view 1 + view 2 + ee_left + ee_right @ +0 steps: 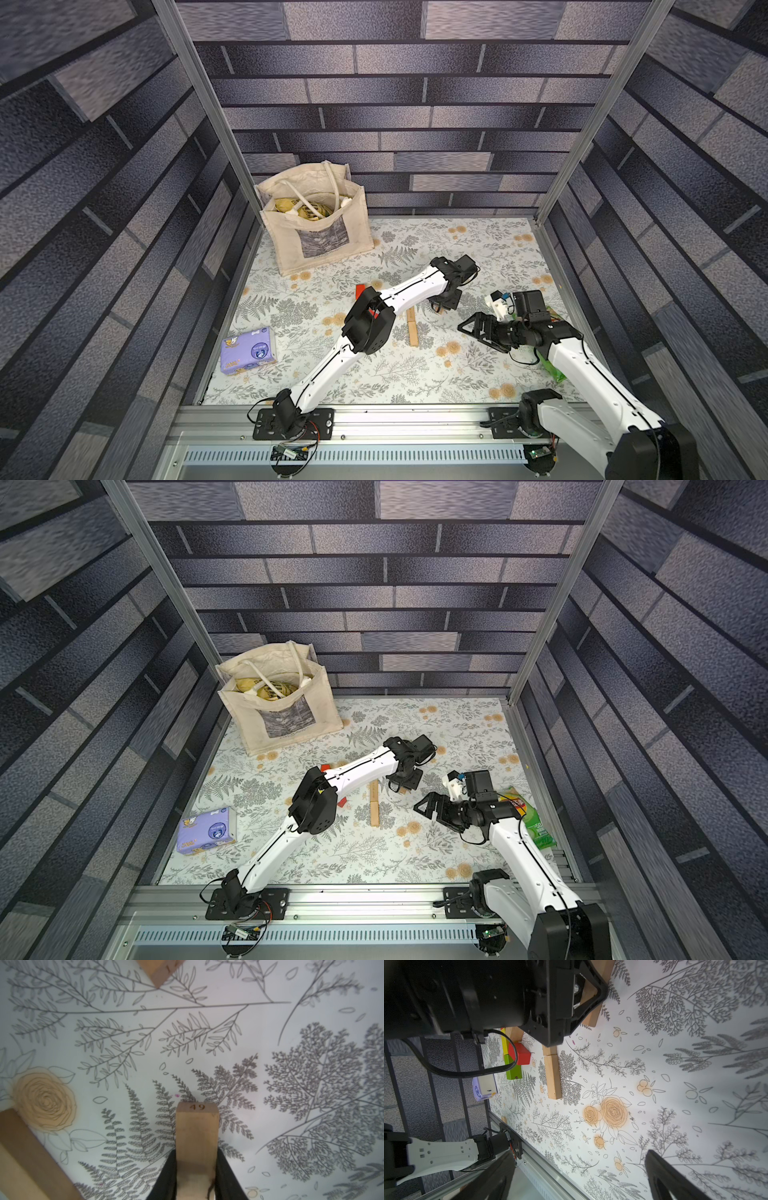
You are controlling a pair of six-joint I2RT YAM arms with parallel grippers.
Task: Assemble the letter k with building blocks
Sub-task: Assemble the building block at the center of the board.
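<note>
- My left fingers (166, 1176) grip a plain wooden block (197, 1130) marked 49, over the tabletop (270, 1022).
- My right fingers (660, 1172) are spread wide and empty.
- Two plain blocks (412, 328) lie end to end nearby.

**Wood, cloth, plastic and metal as we see them**

We see the plain block (197, 1142) as bare, matt wood with a fine grain. The red block (523, 1056) and green block (513, 1073) wear smooth paint with a slight sheen. The fingers (164, 1176) of the left claw (197, 1157) look like matt black plastic. The bench (675, 1088) carries a smooth printed sheet that shines faintly. We find the bag (282, 245) coarse, creased cloth, the tissue pack (249, 351) glossy plastic film, the rail (415, 419) brushed metal, and the arm shell (328, 368) smooth white plastic.
</note>
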